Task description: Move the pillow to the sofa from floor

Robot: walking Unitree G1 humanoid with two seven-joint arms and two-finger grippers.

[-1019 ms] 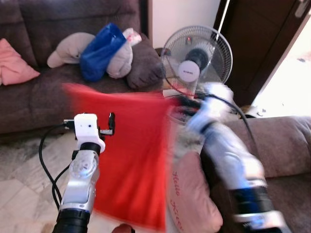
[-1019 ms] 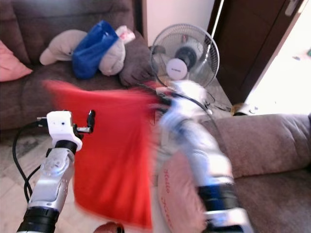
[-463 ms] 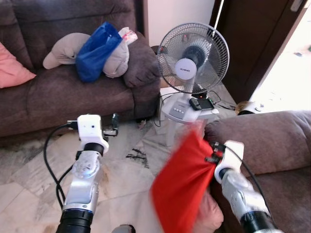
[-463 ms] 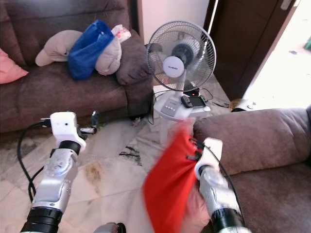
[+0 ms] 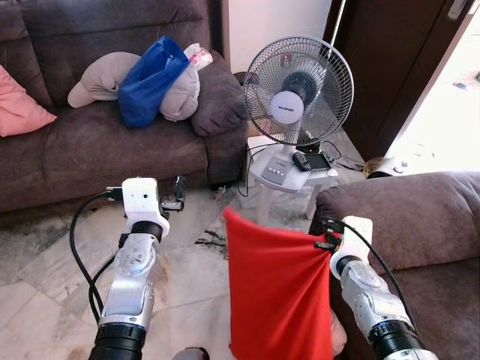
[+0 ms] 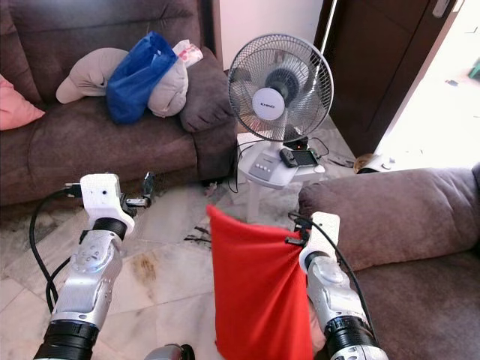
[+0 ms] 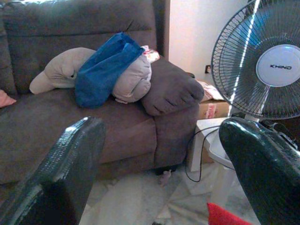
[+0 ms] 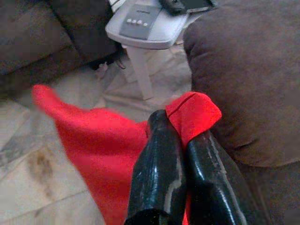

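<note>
Cloth (image 5: 279, 296): red, hanging limp in the air beside the near sofa's armrest (image 5: 390, 214), above the marble floor (image 5: 187, 277), one top corner pinched. Right gripper (image 8: 180, 129): fingers clamped tight on that corner, just beside the armrest. Left gripper (image 7: 161, 154): fingers spread wide, holding nothing, raised well apart from the armrest, facing the far sofa (image 5: 90, 150). Fan (image 5: 298, 94): on a white stool (image 5: 289, 174), beyond the armrest. Far sofa carries grey cushions, a blue bag (image 5: 154, 79), a pink cushion (image 5: 22, 109).

Fan (image 5: 300, 105) stands between two sofas (image 5: 90, 142).
</note>
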